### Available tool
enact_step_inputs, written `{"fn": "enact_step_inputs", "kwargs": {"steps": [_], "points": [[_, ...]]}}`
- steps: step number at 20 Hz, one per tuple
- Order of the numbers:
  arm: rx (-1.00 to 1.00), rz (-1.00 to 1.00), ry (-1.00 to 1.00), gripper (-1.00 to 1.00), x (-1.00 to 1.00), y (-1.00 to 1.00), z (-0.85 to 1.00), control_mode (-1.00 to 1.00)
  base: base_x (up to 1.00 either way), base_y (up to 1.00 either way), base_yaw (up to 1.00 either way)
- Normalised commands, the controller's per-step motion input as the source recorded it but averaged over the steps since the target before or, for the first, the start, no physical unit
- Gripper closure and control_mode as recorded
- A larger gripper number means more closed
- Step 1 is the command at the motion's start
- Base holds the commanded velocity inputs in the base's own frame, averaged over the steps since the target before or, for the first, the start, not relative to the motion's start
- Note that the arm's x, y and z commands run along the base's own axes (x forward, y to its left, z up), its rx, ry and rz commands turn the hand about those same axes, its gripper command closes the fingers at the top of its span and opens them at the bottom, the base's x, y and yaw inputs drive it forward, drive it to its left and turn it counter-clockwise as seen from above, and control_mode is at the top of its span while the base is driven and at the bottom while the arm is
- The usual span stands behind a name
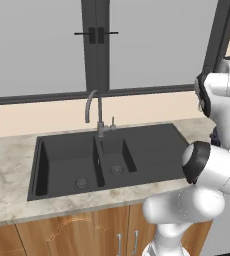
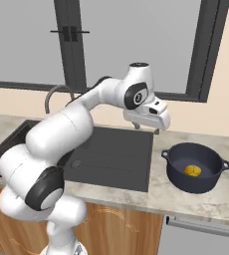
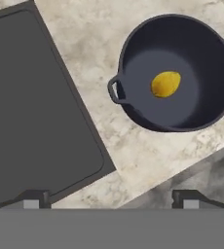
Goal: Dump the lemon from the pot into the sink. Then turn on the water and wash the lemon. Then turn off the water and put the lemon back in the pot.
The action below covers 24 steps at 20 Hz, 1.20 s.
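The dark navy pot stands on the marble counter to the right of the black sink, with the yellow lemon lying on its bottom. My gripper hangs open above the counter, between the sink's drainboard and the pot, a little to the pot's left and well above its rim. In the hand view the pot is at the upper right with the lemon near its middle, and the drainboard is on the left. Nothing is between the fingertips. The left base view has both basins of the sink, and no water runs.
A tall grey gooseneck faucet with a small lever stands behind the divider between the basins. A window with dark frames runs along the back wall. Wooden cabinet doors sit under the counter. Bare marble counter surrounds the pot.
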Motion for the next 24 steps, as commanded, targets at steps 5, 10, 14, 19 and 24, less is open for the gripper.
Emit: {"fn": "enact_step_inputs", "kwargs": {"steps": [5,10,14,19,24], "points": [[0.06,-0.06,-0.08,-1.0,-0.16,-1.0,-0.03,-1.0,0.0,0.0,0.0],[0.1,-0.01,-0.13,-1.0,-0.04,-1.0,-0.21,-1.0,0.0,0.0,0.0],[0.1,0.0,-0.06,-1.0,0.0,-0.72,-0.17,-1.0,0.0,0.0,0.0],[0.01,0.0,-0.01,-1.0,0.0,-0.38,-0.23,-1.0,0.0,0.0,0.0],[0.0,0.0,0.0,-1.0,0.02,0.0,-0.14,-1.0,0.0,0.0,0.0]]}}
